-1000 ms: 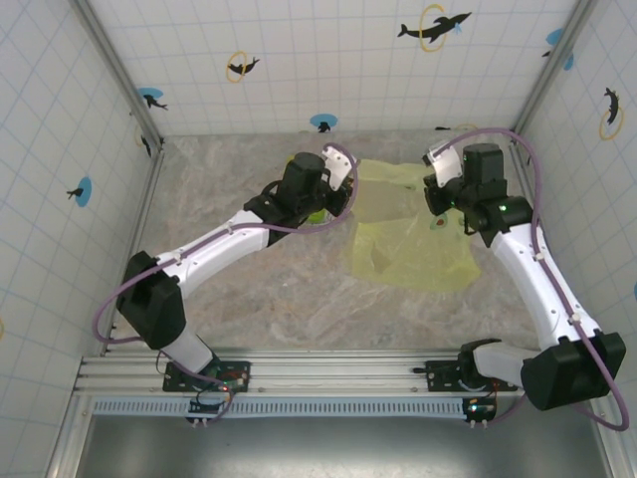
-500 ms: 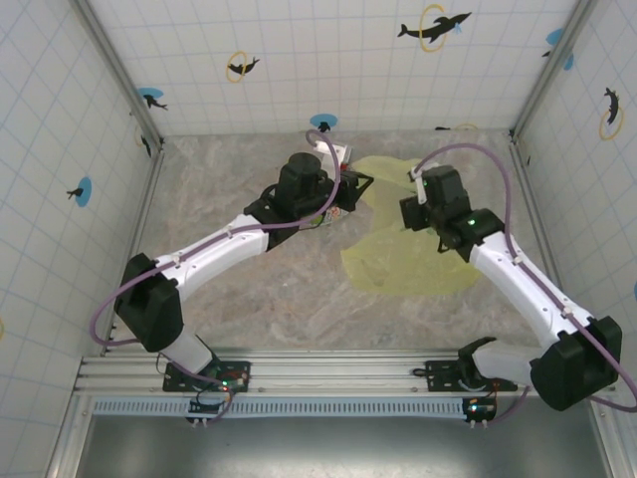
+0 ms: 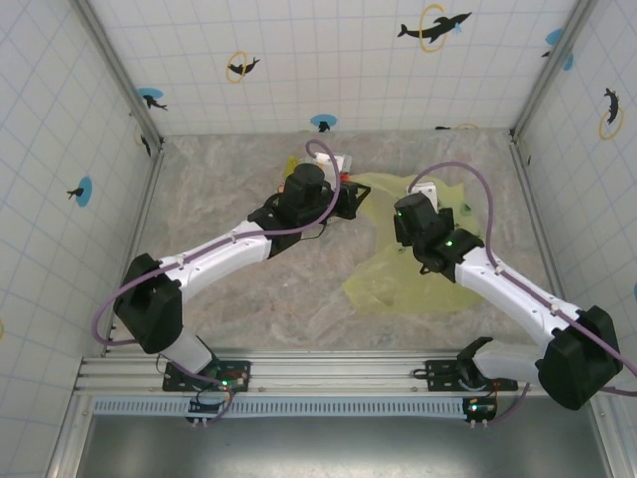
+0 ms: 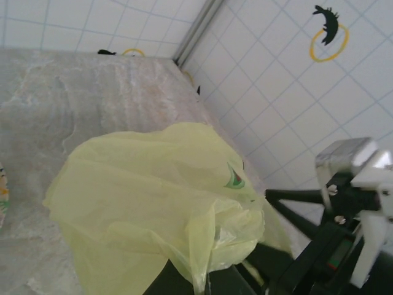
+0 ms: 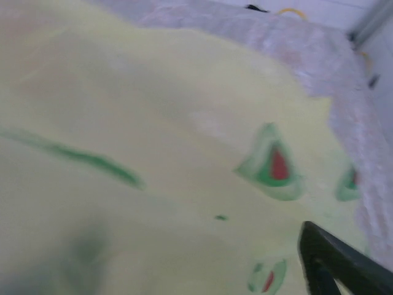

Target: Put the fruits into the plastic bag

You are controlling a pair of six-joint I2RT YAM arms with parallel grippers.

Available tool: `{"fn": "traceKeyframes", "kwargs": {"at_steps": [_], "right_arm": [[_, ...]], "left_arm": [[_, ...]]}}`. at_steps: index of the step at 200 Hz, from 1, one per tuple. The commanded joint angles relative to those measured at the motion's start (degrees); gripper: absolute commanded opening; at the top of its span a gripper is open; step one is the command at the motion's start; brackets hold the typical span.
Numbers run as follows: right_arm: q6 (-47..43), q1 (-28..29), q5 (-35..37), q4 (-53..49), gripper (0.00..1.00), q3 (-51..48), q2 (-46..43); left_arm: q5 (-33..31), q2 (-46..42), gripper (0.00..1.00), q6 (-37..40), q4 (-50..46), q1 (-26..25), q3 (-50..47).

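Marble tabletop (image 3: 219,189): plastic bag (image 4: 141,196) pinched in closed left tool (image 4: 199,281); right tool (image 3: 410,221) against bag, grip unclear.

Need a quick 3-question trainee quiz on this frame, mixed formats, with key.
1. True or false: the plastic bag lies against the left wall of the cell.
2. In the right wrist view, which print is on the bag? A) blue stars B) green wedges with red centres C) black stripes
3. Fill in: the wall stickers show black ___ in coloured rings.
Key: 1 false; 2 B; 3 dolphins
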Motion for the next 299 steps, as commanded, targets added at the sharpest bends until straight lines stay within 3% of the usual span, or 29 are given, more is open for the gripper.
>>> {"fn": "traceKeyframes", "kwargs": {"at_steps": [1,29,65,118,153,183,206,230,250,265,290,299], "right_arm": [[-4.23,-2.16,6.72,-2.56,0.75,4.56,-1.56],[-7.7,-8.57,0.71,-11.56,0.75,12.96,0.21],[-10.85,-15.13,-2.05,-18.21,0.75,17.67,3.35],[-13.08,-16.52,-23.66,-10.43,0.69,14.58,4.77],[-17.29,-14.6,-25.77,-6.04,0.67,13.97,7.3],[-21.68,-14.54,-24.74,-4.18,0.51,13.27,10.29],[-23.12,-14.62,-19.47,-4.25,0.33,13.92,11.55],[-23.69,-14.59,-14.52,-7.26,0.19,16.27,10.98],[-23.48,-14.59,-12.7,-11.37,0.02,18.84,9.61],[-22.86,-15.07,-13.6,-14.74,0.0,20.54,8.67],[-21.18,-17.16,-21.35,-21.18,0.0,24.38,8.91],[-20.38,-18.32,-24.43,-22.56,0.0,25.3,9.23]], "left_arm": [[-4.12,-3.58,0.0,1.4,-1.13,-0.17,-0.7],[-9.6,-4.78,0.0,3.69,-5.41,0.36,-0.69],[-10.51,-7.15,0.0,4.1,-5.61,1.76,-2.15],[-1.49,-5.83,0.0,3.97,-2.89,1.76,-1.48],[2.98,-4.21,0.0,3.57,-2.55,1.76,-0.27],[4.06,-3.52,0.0,3.7,-2.78,1.84,0.13],[5.02,-3.42,0.0,3.14,-2.97,2.5,-0.21],[6.27,-3.43,0.0,1.73,-2.5,4.14,-1.45],[7.83,-2.42,0.0,1.3,-2.67,5.69,-1.89],[8.27,-1.28,0.0,1.61,-3.82,6.95,-1.76],[8.16,-0.36,0.0,2.64,-3.94,8.42,-2.37],[7.6,-0.11,0.04,3.79,-4.09,8.47,-2.46]]}}
